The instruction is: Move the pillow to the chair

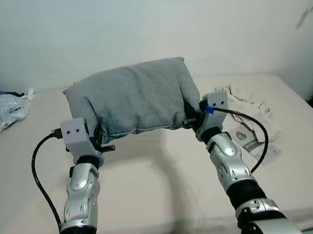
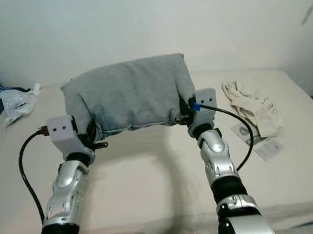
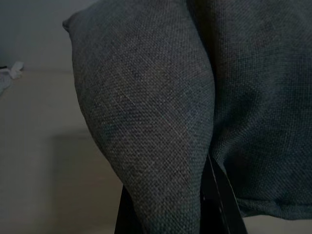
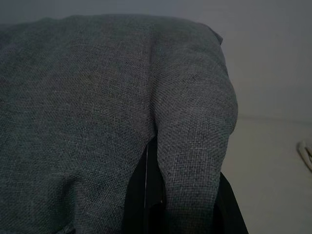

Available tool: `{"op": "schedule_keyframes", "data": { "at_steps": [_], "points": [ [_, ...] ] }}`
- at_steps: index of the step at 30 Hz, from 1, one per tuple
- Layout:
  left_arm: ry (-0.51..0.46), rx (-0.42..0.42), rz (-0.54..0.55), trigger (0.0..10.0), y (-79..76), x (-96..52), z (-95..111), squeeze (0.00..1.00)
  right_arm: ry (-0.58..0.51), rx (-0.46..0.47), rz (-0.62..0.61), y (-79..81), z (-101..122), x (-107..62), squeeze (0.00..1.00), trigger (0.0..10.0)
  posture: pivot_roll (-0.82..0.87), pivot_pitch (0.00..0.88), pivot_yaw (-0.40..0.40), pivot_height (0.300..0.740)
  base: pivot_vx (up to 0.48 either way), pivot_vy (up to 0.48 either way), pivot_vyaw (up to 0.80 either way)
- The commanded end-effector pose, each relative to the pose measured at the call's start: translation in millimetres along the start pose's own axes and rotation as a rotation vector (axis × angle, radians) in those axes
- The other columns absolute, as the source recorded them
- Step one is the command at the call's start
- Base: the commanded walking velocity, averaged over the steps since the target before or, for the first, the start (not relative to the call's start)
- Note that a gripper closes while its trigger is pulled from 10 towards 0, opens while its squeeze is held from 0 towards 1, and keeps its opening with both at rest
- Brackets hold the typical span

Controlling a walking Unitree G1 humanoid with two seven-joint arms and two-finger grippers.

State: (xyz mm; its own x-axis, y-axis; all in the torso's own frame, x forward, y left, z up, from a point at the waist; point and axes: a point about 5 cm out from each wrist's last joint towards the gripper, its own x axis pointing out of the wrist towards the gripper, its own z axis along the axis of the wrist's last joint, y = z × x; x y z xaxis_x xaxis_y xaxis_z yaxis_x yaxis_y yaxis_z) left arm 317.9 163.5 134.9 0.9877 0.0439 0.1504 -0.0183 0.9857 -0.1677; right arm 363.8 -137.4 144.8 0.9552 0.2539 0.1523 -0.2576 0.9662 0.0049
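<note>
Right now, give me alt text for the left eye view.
Both grippers, left gripper and right gripper, hold a grey pillow up above a beige bed. A plastic bag and crumpled cloth lie on it.

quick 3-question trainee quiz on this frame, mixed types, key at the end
1. True or false: the grey pillow lies flat on the bed.
2. What grips the pillow? A) left gripper alone B) right gripper alone C) both, one at each end
3. Fill in: the crumpled cream cloth lies on the bed to the robot's ____.

Key: 1 false, it is held up above the bed. 2 C; each wrist view shows fabric pinched between black fingers. 3 right.
</note>
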Motion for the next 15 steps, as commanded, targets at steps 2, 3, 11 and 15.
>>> {"op": "schedule_keyframes", "data": {
  "at_steps": [2,3,11,15],
  "points": [
    [-0.029,0.003,-0.022,10.0,-4.8,0.4,6,0.00,0.020,-0.022,0.064,11.6,-6,-2.9,0.00,10.0,0.03,0.062,-0.054,0.740,0.000,0.000,0.00],
    [-0.028,0.004,-0.022,10.0,-4.6,-0.1,5,0.00,0.023,-0.022,0.065,11.8,-7,-3.7,0.00,10.0,0.03,0.062,-0.055,0.740,0.000,0.000,0.00],
    [-0.038,0.029,-0.018,10.0,-4.8,-2.0,3,0.00,0.069,-0.045,0.073,15.4,-16,-6.4,0.00,10.0,0.03,0.062,-0.055,0.740,0.000,0.000,0.00],
    [-0.027,0.037,-0.010,10.0,-3.1,-3.7,-1,0.00,0.106,-0.043,0.055,16.5,-24,-10.1,0.00,10.0,0.03,0.060,-0.054,0.740,0.000,0.000,0.00]
  ]
}}
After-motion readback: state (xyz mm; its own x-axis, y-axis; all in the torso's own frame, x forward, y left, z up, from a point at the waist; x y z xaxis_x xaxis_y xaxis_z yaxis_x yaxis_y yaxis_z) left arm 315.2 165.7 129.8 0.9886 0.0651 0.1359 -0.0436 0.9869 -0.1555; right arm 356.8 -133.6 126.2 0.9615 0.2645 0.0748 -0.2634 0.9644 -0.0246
